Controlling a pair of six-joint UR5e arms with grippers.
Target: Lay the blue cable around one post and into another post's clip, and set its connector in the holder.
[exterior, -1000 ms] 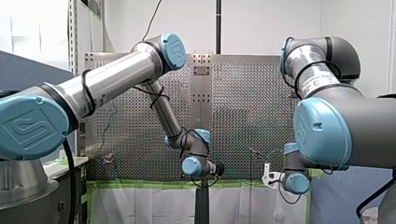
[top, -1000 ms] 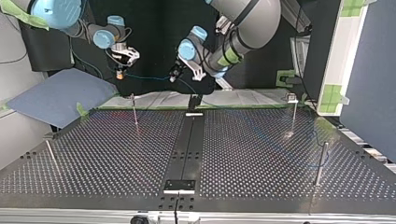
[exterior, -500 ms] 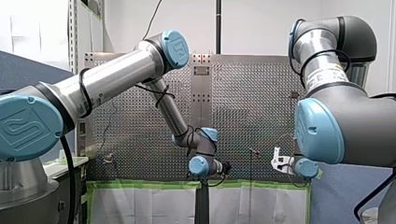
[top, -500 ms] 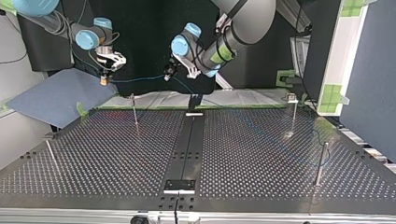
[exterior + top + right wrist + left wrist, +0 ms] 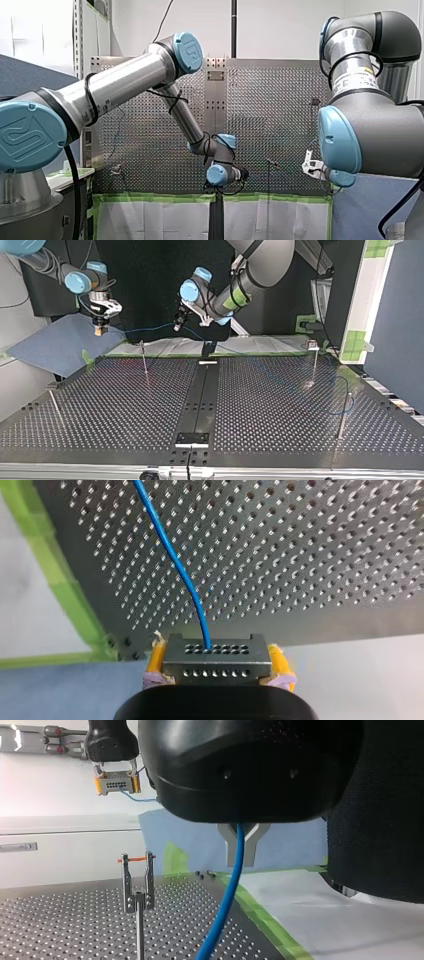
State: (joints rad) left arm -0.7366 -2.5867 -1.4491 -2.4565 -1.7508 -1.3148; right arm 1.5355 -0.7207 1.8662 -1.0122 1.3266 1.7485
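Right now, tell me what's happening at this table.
Both arms hold the blue cable above the far edge of the perforated table in the top view. The jaws of my right arm are shut on its connector; those of my left arm are shut on the cable further along. The rest trails over the table toward a post at the top view's right. The connector is not set down yet.

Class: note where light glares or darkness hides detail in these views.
Front view: bright streaks glare along my left arm's silver tube. Top view: the thin blue cable stands out against the black backdrop. Left wrist view: the housing of my black left end effector is an unlit dark mass.
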